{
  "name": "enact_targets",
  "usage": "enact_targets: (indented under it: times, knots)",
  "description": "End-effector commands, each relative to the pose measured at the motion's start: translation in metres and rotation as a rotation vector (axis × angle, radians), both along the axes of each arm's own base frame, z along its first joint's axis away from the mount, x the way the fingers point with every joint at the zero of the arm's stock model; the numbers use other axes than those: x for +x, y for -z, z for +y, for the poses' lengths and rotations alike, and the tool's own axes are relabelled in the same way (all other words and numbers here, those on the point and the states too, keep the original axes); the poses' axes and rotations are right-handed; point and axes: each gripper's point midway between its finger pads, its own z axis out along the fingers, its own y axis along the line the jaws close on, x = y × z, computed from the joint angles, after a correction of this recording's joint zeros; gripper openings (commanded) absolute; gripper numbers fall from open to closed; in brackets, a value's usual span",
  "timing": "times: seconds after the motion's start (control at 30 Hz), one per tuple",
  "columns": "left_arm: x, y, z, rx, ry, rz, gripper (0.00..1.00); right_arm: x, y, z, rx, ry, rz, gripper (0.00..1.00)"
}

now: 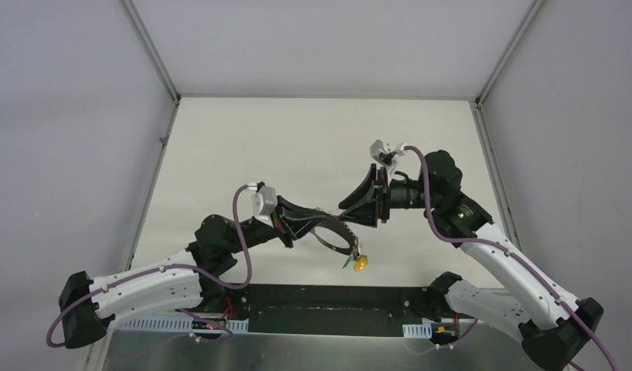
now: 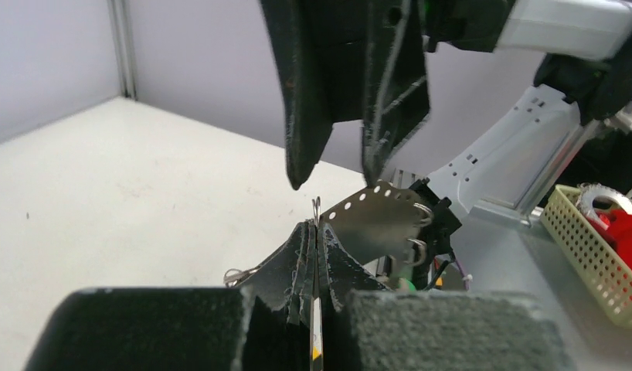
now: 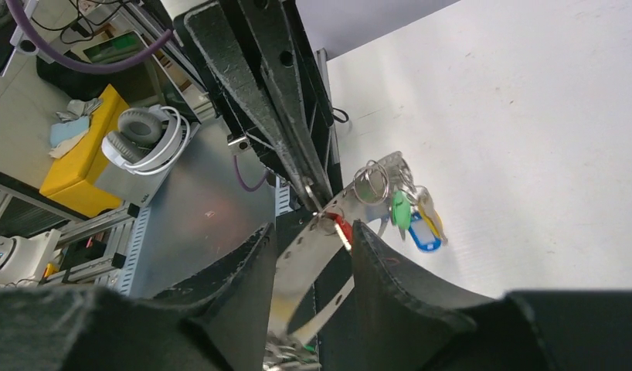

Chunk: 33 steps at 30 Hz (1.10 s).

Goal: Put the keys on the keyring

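Keyring (image 1: 338, 234) in mid-air above the white table (image 1: 297, 139), clamped by the left gripper (image 2: 316, 259).
Thin grey band with a row of holes, pinched edge-on between the left gripper's closed fingers, no gap showing between them; hoop curving out from that grip toward the right arm; bunch of keys hanging from its lower side on small split rings: green key (image 3: 402, 210), blue tag (image 3: 426, 238) just beside it, yellow key (image 1: 361, 264) lowest in the top view; red key (image 3: 342, 229) apart from those 3, up at the band near the left fingertips; right gripper (image 3: 311, 230) partly open, its 2 fingers astride the band and the red key, gripping neither; touching the red key or not, impossible to tell.
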Motion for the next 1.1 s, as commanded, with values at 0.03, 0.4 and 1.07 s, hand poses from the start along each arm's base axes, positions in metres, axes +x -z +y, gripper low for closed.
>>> enact_targets:
  times: [0.03,0.4,1.07]
  knots:
    - [0.013,-0.032,0.010,-0.061,-0.057,0.240,0.00,0.006,-0.019,-0.006,0.026,0.071,-0.075,0.46]
    - [0.030,-0.013,0.012,-0.007,-0.141,0.540,0.00,0.003,-0.006,-0.005,-0.026,0.039,-0.031,0.57]
    - [0.032,-0.011,0.007,0.003,-0.142,0.620,0.00,0.013,0.031,0.013,-0.179,0.084,-0.046,0.32]
